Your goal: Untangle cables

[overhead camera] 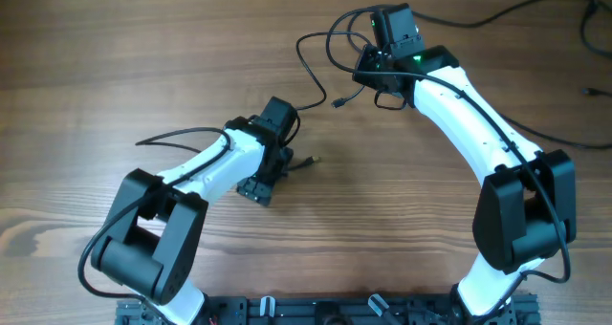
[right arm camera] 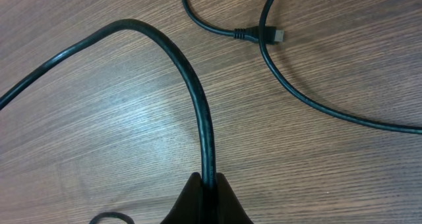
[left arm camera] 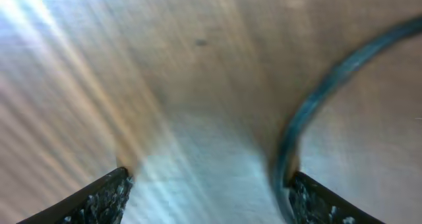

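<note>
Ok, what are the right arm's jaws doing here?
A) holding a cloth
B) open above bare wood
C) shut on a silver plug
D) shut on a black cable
D: the right gripper has its jaws pinched shut on the black cable, which arcs away from them.

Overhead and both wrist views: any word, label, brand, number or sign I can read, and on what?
None can be read.
On the plug, right wrist view: no marking visible.
On the cable in the right pincer: plain black, no print.
Left wrist view: blurred; nothing legible.
On the right arm: green lights at the wrist, no lettering visible.
</note>
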### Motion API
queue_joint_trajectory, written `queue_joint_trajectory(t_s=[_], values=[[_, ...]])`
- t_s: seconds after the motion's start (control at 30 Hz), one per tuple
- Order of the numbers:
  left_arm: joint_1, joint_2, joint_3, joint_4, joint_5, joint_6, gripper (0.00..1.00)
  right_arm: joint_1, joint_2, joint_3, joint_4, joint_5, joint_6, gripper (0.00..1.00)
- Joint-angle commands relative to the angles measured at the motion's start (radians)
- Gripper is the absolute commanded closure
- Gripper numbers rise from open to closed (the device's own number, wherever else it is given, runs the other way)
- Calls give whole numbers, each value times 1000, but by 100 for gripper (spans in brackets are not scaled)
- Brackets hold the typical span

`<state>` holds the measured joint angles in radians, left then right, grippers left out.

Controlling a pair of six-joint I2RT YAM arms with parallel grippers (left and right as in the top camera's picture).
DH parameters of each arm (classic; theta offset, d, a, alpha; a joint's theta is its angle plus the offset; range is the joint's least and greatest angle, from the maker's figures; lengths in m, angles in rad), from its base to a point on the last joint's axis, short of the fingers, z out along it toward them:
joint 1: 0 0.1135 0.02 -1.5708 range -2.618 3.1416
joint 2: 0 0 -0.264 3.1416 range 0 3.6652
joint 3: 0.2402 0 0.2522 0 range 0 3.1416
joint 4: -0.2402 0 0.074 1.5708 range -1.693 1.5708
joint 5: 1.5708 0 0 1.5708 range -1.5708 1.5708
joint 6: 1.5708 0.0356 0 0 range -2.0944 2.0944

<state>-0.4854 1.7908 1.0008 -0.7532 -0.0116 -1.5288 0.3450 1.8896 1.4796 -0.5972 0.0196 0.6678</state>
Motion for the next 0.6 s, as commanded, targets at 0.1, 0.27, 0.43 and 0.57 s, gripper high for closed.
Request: queue_joint_trajectory(t_s=[0.1, 0.27, 0.43, 0.57], values=[[-3, 75, -62, -48, 3, -6, 24, 0, -11, -1, 13, 3, -11, 96], [-3, 75, -62, -48, 3, -6, 53, 0, -11, -1, 12, -1, -11, 96], [-3, 75, -62, -41, -3, -6, 76, 0, -11, -1, 8, -1, -12, 96], [-3, 75, -62, -37, -17, -28, 96, 0, -11, -1, 3, -1, -13, 96]])
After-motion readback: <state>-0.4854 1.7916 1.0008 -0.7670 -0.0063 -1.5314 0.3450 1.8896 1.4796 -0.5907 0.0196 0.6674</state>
